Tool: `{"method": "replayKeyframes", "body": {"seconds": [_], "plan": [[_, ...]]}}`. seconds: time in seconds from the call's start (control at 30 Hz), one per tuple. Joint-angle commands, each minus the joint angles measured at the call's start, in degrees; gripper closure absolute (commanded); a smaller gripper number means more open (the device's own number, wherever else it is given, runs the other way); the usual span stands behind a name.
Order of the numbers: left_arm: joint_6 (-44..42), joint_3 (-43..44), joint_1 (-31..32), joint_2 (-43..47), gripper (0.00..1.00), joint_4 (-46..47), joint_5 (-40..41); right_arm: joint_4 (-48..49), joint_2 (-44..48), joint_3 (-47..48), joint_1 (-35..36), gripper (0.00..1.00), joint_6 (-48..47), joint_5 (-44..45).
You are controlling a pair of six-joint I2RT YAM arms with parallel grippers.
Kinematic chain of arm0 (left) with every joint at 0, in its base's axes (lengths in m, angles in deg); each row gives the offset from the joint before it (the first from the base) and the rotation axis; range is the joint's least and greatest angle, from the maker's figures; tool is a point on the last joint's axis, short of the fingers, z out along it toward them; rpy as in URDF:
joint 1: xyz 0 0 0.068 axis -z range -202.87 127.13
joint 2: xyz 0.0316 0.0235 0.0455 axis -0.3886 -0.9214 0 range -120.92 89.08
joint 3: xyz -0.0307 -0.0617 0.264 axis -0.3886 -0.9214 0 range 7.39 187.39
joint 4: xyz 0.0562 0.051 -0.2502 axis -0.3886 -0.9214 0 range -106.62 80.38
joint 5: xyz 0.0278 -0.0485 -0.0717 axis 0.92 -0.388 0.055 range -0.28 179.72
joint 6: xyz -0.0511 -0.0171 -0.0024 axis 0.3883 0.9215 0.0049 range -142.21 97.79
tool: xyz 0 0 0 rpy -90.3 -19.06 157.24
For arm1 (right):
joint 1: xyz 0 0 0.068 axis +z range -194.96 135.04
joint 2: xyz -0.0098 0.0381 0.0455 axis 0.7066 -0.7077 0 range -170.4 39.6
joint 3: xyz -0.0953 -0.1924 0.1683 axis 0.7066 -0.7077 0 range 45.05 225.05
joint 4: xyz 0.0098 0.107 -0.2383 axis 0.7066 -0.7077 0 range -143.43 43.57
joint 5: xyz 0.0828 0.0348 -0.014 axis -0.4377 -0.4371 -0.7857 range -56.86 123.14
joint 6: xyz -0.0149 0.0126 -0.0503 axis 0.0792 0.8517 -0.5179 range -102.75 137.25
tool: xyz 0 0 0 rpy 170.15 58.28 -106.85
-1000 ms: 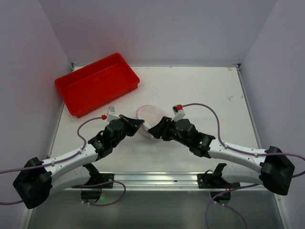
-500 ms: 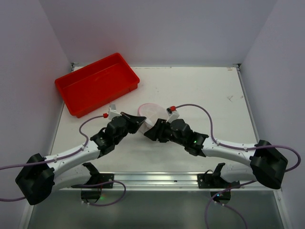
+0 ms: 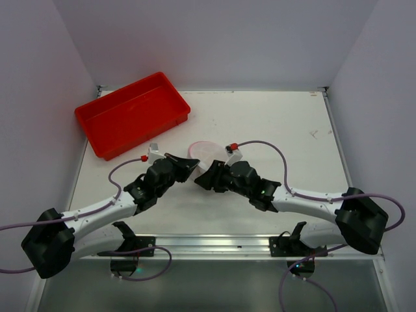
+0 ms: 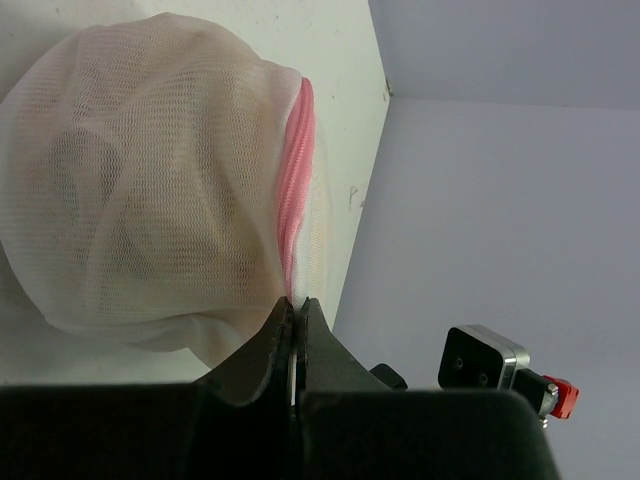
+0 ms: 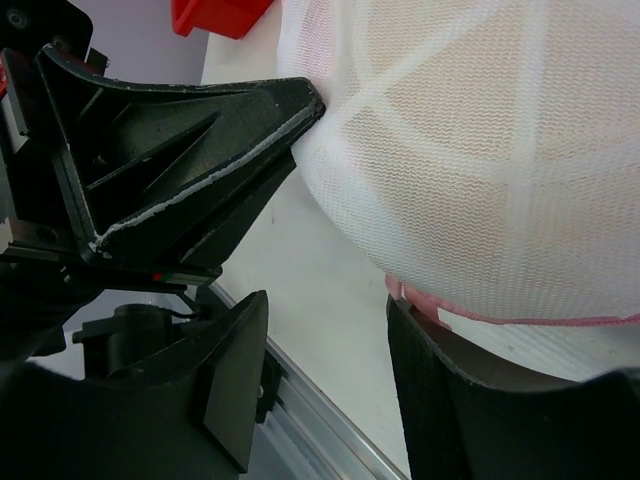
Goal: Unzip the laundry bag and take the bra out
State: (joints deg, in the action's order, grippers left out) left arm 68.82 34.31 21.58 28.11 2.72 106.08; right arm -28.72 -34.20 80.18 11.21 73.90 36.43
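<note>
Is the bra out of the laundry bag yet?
No, the bra shows as a beige shape inside the mesh laundry bag, and its pink zipper looks closed.

laundry bag (image 4: pixel 150 170) in left tool (image 4: pixel 296 305) (tight), right tool (image 5: pixel 325 312) open

White mesh laundry bag (image 4: pixel 150 150), pink zipper rim (image 4: pixel 293 190); beige-peach bra (image 5: pixel 470 130); red tray (image 3: pixel 117 91).

The white see-through mesh laundry bag (image 4: pixel 150 180) bulged from centre toward ten o'clock, with the soft beige-peach bra (image 4: pixel 130 235) dim inside it. Its pink zipper rim (image 4: pixel 295 190) ran from twelve o'clock down to six, where the black left gripper (image 4: pixel 297 320) pinched its end, fingers pressed together. A silver block with a red cap (image 4: pixel 485 365) sat at four o'clock.
</note>
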Motion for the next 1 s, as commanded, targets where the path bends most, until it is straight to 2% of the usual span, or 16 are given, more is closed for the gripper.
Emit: {"method": "replayKeyframes", "body": {"seconds": [0.0,0.43,0.67,0.97], "plan": [[1.44,1.47,0.55,1.29,1.0,0.14,2.8,4.52,-0.9,1.17,-0.79,0.48,1.1,1.54],[2.49,0.59,0.64,3.31,1.0,0.06,3.24,11.37,-3.02,-1.56,-2.2,0.52,2.42,1.81],[4.42,-0.02,1.17,3.49,1.0,0.14,4.12,12.6,-1.7,-4.9,-2.72,0.53,5.76,6.19],[5.22,0.33,2.14,2.17,1.0,0.58,4.91,18.32,-1.35,-5.34,-2.9,0.58,1.63,6.47]]}}
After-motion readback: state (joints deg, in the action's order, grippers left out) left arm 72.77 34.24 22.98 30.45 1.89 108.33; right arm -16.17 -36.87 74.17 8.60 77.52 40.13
